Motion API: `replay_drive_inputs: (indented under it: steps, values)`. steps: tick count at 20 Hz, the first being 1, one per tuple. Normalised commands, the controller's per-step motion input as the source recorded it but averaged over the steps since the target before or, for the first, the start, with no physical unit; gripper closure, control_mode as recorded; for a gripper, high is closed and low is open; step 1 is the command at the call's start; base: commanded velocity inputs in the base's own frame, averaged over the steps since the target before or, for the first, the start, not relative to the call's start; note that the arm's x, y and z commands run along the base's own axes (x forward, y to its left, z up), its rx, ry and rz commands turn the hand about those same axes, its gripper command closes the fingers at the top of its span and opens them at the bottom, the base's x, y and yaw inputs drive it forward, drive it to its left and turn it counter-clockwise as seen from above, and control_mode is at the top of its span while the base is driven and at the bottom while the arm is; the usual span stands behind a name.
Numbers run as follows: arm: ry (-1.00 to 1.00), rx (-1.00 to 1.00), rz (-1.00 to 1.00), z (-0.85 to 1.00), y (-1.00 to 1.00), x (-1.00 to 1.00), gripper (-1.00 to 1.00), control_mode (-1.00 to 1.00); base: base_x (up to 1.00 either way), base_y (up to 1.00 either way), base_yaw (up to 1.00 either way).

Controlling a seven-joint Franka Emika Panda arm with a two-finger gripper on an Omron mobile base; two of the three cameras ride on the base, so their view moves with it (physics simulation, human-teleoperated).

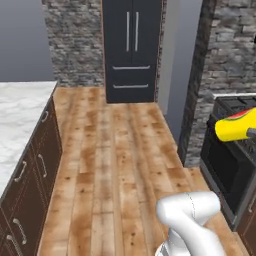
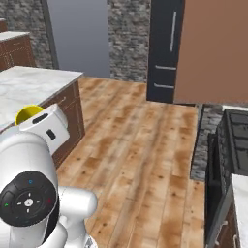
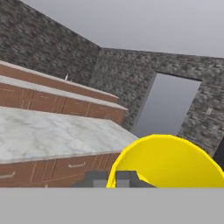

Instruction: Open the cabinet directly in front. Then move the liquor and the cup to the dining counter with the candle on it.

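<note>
The marble-topped counter (image 2: 34, 82) stands left of the wooden floor (image 1: 115, 165), with the dark oven (image 1: 227, 170) opposite. The gripper (image 3: 114, 178) is pinched on the rim of the cup (image 3: 168, 162), which is carried tilted on its side above the floor, clear of both. Risk: a rim-only hold may slip during travel, or the protruding cup may strike the counter edge.

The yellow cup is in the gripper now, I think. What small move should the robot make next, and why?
Probably keep the grip and carry the cup onward toward the dining counter. The gripper is shut on its rim, and the cup hangs above the wooden floor, beside a marble counter, not over any surface. No candle is in sight, so I cannot say this is the right counter; releasing now would likely drop it.
</note>
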Motion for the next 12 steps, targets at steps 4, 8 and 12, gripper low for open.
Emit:
replay_drive_inputs:
  steps: [4, 8, 12]
  values:
    - [0.0, 0.0, 0.0, 0.0, 0.0, 0.0, 1.0, 1.0, 0.0, 0.0, 0.39]
    - [0.0, 0.0, 0.0, 0.0, 0.0, 0.0, 1.0, 1.0, 0.0, 0.0, 0.38]
    - [0.0, 0.0, 0.0, 0.0, 0.0, 0.0, 1.0, 1.0, 0.0, 0.0, 0.38]
